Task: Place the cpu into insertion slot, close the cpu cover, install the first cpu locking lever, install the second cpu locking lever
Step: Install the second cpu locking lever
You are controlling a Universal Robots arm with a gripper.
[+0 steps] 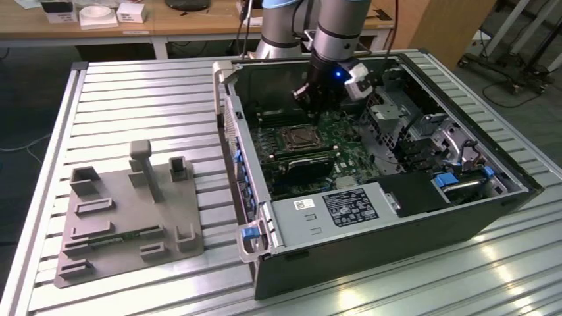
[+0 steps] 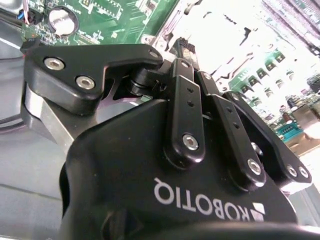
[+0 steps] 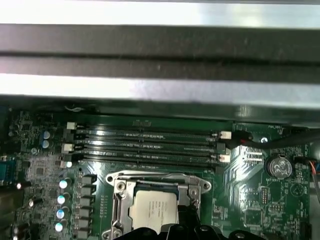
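One gripper (image 1: 314, 108) poised over insertion slot (image 1: 299, 139); fingers closed. Cpu (image 3: 153, 207) seated under closed cpu cover (image 3: 158, 182), likely awaiting levers.

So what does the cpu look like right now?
The cpu is a flat square chip with a dull silver-grey top bearing faint print. It lies flat in the slot on the green board, with the silvery cover framing its edges. The gripper's dark tip hides one corner in the first wrist view.

The end effector (image 3: 170, 231) hides the cpu's (image 3: 154, 209) near edge in the first wrist view.
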